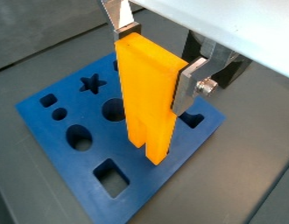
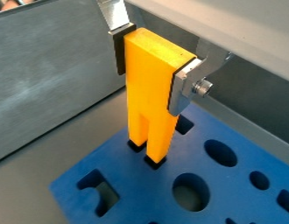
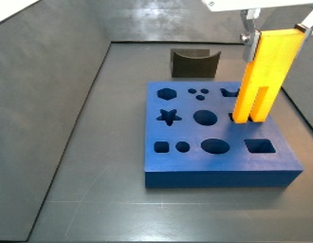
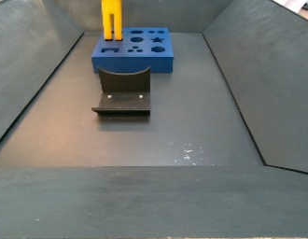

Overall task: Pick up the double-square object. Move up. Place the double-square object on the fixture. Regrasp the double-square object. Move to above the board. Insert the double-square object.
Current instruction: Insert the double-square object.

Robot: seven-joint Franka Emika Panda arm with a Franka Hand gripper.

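Note:
My gripper [image 1: 155, 58] is shut on the top of the double-square object [image 1: 147, 101], a long yellow-orange block held upright. It also shows in the wrist view [image 2: 153, 96] and in both side views [image 3: 266, 76] [image 4: 109, 21]. Its lower end, split by the groove, sits at a dark cutout in the blue board [image 3: 216, 166], at the board's right-hand side in a side view. How deep the end goes I cannot tell. The board shows in both wrist views [image 1: 65, 157] [image 2: 135, 188]. The dark fixture [image 3: 193, 64] stands apart from the board, bare.
The board [image 4: 150, 58] has star, round, oval and square cutouts. Grey walls close the bin on all sides [image 3: 58, 104]. The fixture [image 4: 123, 89] stands between the board and the near end in a side view.

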